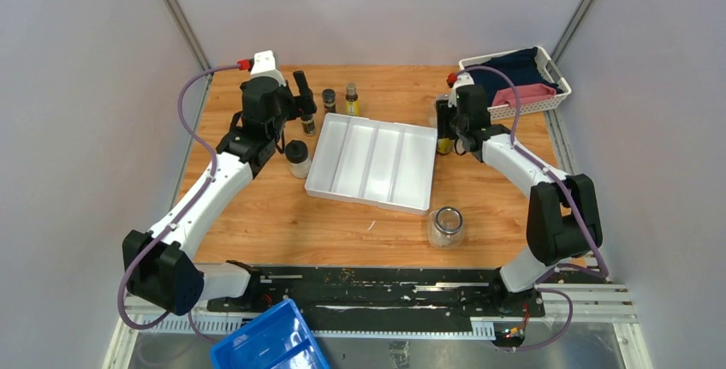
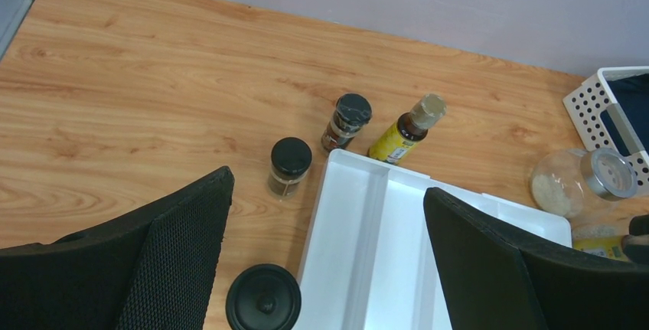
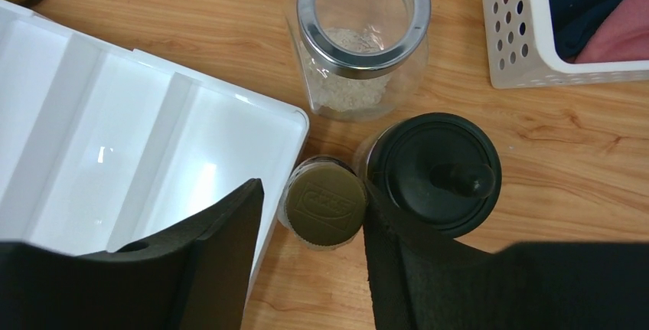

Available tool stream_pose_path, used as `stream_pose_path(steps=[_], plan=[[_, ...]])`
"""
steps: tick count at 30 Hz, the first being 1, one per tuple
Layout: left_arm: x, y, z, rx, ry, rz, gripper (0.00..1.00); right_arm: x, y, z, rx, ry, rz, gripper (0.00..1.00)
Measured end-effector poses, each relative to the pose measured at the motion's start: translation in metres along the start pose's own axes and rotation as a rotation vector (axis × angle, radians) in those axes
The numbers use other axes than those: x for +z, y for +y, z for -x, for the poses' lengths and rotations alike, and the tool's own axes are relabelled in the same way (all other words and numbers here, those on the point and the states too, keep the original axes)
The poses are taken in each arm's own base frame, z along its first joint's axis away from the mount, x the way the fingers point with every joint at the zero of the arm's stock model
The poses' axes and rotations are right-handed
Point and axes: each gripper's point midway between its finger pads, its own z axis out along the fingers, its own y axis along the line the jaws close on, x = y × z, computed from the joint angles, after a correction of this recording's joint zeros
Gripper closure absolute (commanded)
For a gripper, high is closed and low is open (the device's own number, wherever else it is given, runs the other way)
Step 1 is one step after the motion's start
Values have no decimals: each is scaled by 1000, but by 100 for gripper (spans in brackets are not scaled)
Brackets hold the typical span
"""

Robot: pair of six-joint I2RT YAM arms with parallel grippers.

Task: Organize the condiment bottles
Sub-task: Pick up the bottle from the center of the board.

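My left gripper [image 2: 329, 269] is open and empty, hovering over the left edge of the white divided tray [image 2: 367, 215]; it also shows in the top view [image 1: 300, 112]. Below it stand a large black-lidded jar [image 2: 262, 299], a small black-lidded jar [image 2: 291, 165], a dark shaker [image 2: 348, 119] and a yellow-labelled bottle [image 2: 406, 131]. My right gripper [image 3: 314, 261] is open and straddles an olive-capped bottle [image 3: 324, 204] beside the tray's right edge; its right finger [image 3: 413, 269] touches the cap, the left finger stands apart. A black-lidded jar [image 3: 436, 173] and a glass jar with white grains [image 3: 360, 31] stand close by.
A white perforated basket [image 1: 548, 99] with blue and pink cloth sits at the back right. A clear glass jar [image 1: 446, 226] stands in front of the tray [image 1: 372, 163]. A blue bin [image 1: 270, 343] lies below the near edge.
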Motion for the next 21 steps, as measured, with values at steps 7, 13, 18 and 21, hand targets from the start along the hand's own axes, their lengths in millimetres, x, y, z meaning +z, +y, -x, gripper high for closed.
stream_pose_path(steps=[7, 13, 18, 21], plan=[[1, -1, 1, -2, -6, -3, 1, 4, -6, 0, 2, 3, -10, 91], [1, -5, 0, -1, -7, -12, 1, 4, -7, 0, -4, 3, -14, 100], [1, -6, -2, 1, -3, -14, 1, 4, -9, 1, -16, 2, -21, 100], [3, -6, -3, 2, 0, -12, 2, 4, -11, 1, -23, 1, -32, 100]])
